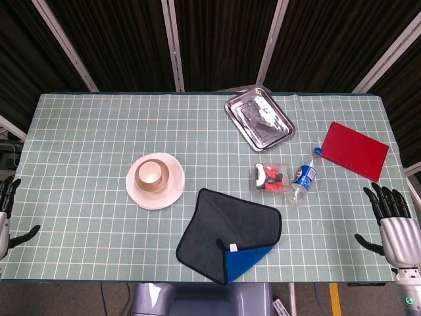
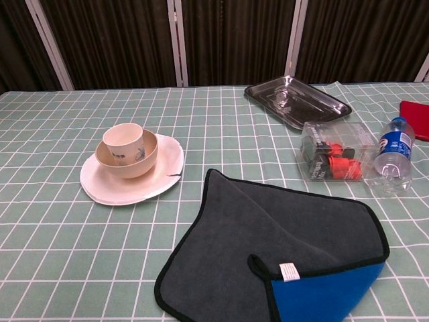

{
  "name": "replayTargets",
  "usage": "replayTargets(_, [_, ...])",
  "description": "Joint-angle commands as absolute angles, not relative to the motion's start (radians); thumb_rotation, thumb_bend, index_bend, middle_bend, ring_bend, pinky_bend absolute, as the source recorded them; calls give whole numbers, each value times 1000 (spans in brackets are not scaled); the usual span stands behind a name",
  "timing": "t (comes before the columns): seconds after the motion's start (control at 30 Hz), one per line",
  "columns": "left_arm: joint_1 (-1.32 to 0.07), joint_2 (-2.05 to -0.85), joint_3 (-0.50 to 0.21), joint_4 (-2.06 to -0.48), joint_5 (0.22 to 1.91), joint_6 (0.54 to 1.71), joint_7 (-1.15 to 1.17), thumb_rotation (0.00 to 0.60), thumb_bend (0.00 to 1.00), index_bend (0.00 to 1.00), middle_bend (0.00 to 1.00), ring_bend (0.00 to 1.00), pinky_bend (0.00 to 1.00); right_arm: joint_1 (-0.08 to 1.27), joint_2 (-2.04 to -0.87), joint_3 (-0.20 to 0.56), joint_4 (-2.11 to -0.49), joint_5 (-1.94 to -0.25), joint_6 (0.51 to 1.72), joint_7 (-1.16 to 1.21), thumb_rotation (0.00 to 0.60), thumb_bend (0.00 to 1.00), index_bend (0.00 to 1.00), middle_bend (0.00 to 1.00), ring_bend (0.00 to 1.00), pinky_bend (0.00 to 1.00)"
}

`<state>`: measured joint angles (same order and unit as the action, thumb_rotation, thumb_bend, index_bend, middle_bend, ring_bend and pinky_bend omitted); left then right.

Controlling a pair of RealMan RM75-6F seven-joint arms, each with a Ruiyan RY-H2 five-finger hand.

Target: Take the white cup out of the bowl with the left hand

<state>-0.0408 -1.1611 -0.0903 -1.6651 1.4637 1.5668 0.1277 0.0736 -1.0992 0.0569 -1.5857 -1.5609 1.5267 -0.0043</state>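
Note:
A white cup point(image 2: 123, 138) stands upright inside a tan bowl point(image 2: 134, 163), and the bowl sits on a white plate point(image 2: 107, 188); in the head view the cup point(image 1: 151, 172) is left of the table's middle. My left hand point(image 1: 5, 214) shows only at the far left edge of the head view, fingers spread, holding nothing, far from the cup. At the right edge my right hand point(image 1: 393, 222) rests with fingers apart and nothing in it. Neither hand appears in the chest view.
A grey and blue cloth point(image 1: 227, 235) lies near the front edge. A metal tray point(image 1: 259, 118), a clear box of red parts point(image 1: 270, 176), a plastic bottle point(image 1: 301, 178) and a red book point(image 1: 354, 150) lie to the right.

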Motion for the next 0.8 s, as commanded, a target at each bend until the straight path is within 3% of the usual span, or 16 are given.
replayTargets(0.03, [-53, -1170, -97, -1662, 1467, 1558, 132, 600, 0, 15, 0, 0, 0, 73, -1099, 57, -1586, -1561, 1527, -2, 600, 35, 37, 0, 0, 0])
replayTargets(0.23, [-137, -1200, -145, -1675, 1446, 1472, 157, 600, 9, 166, 0, 0, 0, 74, -1097, 59, -1585, -1562, 1529, 15, 600, 36, 37, 0, 0, 0])
replayTargets(0.4, [-245, -1267, -199, -1654, 1417, 1372, 228, 600, 94, 350, 0, 0, 0, 71, -1092, 63, -1589, -1563, 1539, 36, 600, 36, 37, 0, 0, 0])
replayTargets(0.8, [-468, -1469, -279, -1520, 1259, 1159, 433, 600, 156, 442, 0, 0, 0, 70, -1067, 72, -1589, -1542, 1532, 108, 600, 36, 37, 0, 0, 0])
